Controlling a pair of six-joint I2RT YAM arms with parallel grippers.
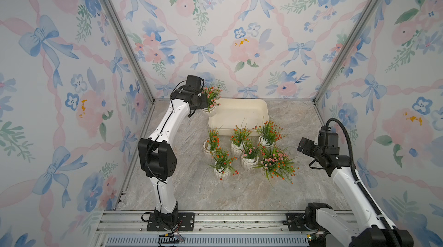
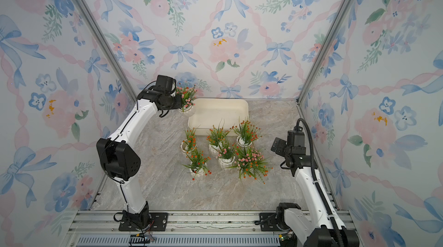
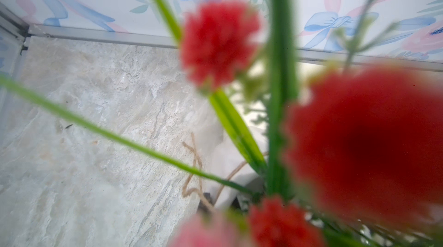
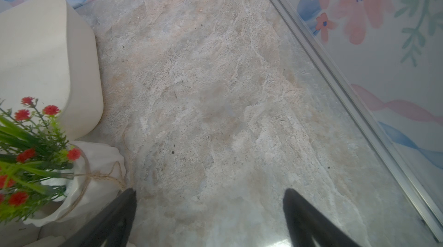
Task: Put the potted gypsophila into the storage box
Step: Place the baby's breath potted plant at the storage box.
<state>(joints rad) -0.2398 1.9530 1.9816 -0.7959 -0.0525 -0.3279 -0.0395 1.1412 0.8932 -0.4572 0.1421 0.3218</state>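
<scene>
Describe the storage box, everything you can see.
The storage box is a shallow cream-white rectangular tub, plastic-looking, with rounded corners and a low rim. It sits flat on the stone-look tabletop near the back wall, with nothing inside. The left gripper, shut on a potted gypsophila, holds it over the box's far left corner; rim contact cannot be told. Just in front stand other pots, sprigs overlapping its near wall in both top views.

Soft, even light, faint shadows in both top views; walls (image 1: 60, 90) stretch toward three and nine o'clock. Red blossoms (image 3: 364, 142) blur your left wrist view.
</scene>
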